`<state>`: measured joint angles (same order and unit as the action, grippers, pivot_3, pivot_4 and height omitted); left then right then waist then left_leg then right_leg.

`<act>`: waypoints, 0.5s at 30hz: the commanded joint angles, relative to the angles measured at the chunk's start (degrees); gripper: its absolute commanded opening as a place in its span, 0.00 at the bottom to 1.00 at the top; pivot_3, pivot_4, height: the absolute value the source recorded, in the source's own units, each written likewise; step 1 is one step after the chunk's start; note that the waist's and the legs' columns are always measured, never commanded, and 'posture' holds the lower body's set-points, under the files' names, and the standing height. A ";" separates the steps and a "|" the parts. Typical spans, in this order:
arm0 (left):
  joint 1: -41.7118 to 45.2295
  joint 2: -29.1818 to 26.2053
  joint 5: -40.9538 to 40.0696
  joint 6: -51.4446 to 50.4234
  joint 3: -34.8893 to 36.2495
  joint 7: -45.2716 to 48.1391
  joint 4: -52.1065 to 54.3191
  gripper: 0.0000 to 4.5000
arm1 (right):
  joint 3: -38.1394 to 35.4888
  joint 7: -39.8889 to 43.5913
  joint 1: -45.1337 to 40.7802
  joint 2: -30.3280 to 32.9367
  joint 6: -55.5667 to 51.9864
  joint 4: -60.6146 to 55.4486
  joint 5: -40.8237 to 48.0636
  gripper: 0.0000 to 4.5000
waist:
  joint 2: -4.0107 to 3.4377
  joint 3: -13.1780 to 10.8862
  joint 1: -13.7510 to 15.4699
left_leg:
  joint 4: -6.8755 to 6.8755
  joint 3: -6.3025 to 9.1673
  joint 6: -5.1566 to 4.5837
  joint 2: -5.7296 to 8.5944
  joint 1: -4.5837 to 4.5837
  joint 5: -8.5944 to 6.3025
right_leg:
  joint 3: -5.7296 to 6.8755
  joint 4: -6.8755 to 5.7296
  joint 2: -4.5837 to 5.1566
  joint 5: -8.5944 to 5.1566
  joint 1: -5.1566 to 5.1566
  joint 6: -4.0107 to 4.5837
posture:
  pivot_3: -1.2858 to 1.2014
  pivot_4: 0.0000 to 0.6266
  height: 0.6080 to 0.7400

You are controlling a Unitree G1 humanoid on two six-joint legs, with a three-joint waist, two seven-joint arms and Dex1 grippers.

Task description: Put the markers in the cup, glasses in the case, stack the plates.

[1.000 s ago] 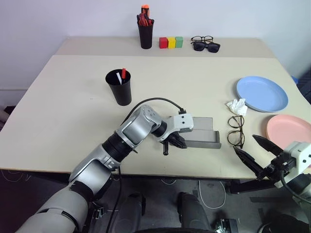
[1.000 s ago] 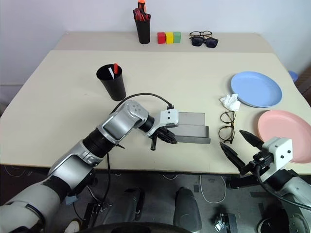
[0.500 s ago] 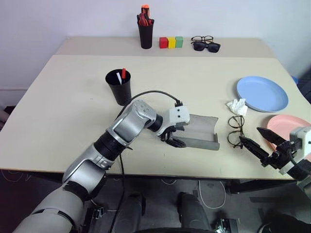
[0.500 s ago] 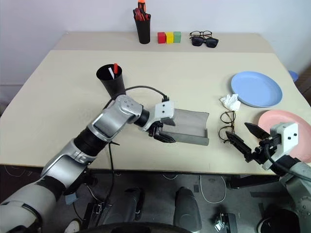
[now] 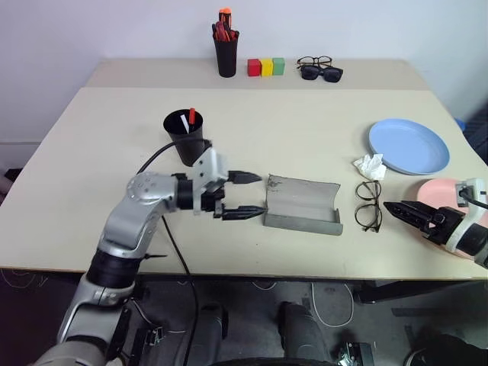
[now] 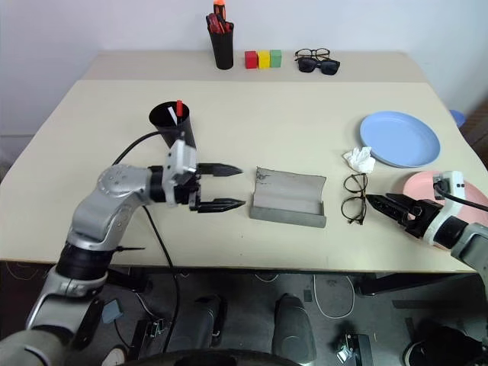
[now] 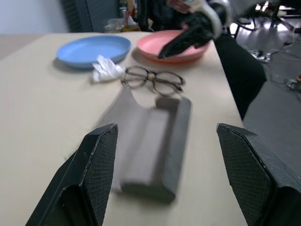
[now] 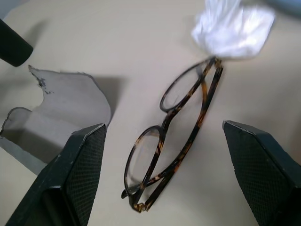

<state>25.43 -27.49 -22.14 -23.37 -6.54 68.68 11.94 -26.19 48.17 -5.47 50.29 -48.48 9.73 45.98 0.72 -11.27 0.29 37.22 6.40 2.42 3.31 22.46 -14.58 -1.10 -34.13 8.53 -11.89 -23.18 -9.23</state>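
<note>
grey case (image 5: 302,204) lies open; left gripper (image 5: 245,195) spread wide beside it, right gripper (image 5: 412,214) wide near glasses (image 5: 370,206).

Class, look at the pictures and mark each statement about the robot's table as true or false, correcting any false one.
1. The grey case lies open on the table. True.
2. The glasses are inside the case. False: they lie on the table beside it.
3. The pink plate is stacked on the blue plate. False: they lie apart.
4. The black cup holds the markers. True.
5. The left gripper is clamped on the case. False: it is open, clear of it.
</note>
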 commanded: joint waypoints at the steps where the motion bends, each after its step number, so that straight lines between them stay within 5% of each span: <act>1: -1.56 -3.08 -4.19 -0.47 2.02 2.44 3.38 0.76 | 1.82 3.34 -2.83 1.67 0.20 3.93 -2.16 0.89 | 0.00 0.00 0.01 | 0.00 0.00 0.00 0.00 0.00 0.00 | 0.00 -0.01 0.00 0.00 0.00 0.00 | 0.52 0.24 0.99; 15: -2.14 -5.44 -5.55 0.51 1.53 -0.35 5.79 0.76 | 8.17 8.85 -13.40 -0.70 4.41 16.21 -9.74 0.89 | -0.01 0.00 -1.24 | 0.00 0.00 0.00 0.01 -0.03 0.00 | 0.00 -0.01 -0.01 0.11 0.02 -0.20 | 0.52 0.24 0.99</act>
<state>23.26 -32.38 -26.76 -23.58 -5.53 68.48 15.87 -17.90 56.23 -17.86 49.56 -44.62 25.63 36.64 0.71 -11.27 -0.95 37.21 6.40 2.42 3.31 22.43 -14.58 -1.11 -34.15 8.51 -11.79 -23.17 -9.43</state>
